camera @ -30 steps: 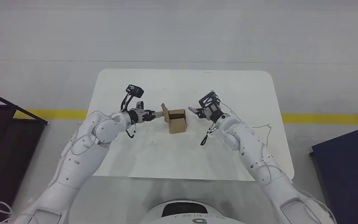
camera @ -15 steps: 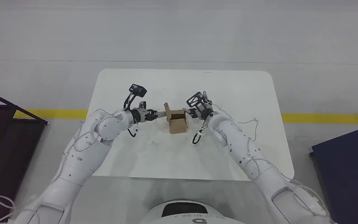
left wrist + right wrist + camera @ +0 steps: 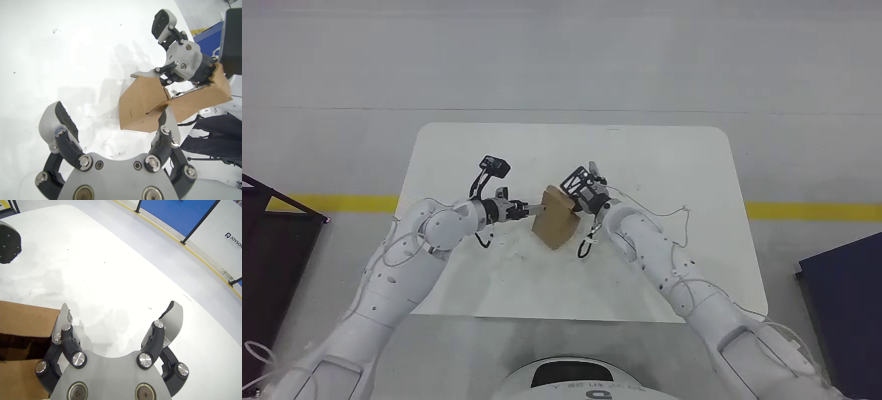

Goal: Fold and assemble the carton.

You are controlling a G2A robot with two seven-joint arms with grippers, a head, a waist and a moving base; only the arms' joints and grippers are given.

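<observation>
From above, the carton (image 3: pixel 555 217) sits near the middle of the white worktop (image 3: pixel 682 170). It is tipped so that a plain brown face looks up, and it is wedged between the left tool (image 3: pixel 525 209) and the right tool (image 3: pixel 579 188), both hard up against it.

In the left wrist view, that arm's tool is spread wide and grips nothing. One finger (image 3: pixel 167 121) just touches the carton's edge where two panels meet. The other arm's tool is at the far side of the carton.

In the right wrist view, that tool is also spread wide. A finger (image 3: pixel 65 315) lies flat against the rim of a carton wall, with the dark inside of the box beside it. The other finger stands over bare worktop.

The carton looks like thin card: light, stiff across each panel, and ready to bend only at its creases. It is also likely to skate on this smooth top (hence, I'd guess, one tool on each side). The best hold would be a pinch on a single wall or flap near its free edge, not a squeeze across the hollow body.

A second ago the carton stood with its open mouth up and a flap out towards the left arm, and the right tool was already close beside the carton. That tool has since come in against the carton, and the carton has rolled over.
</observation>
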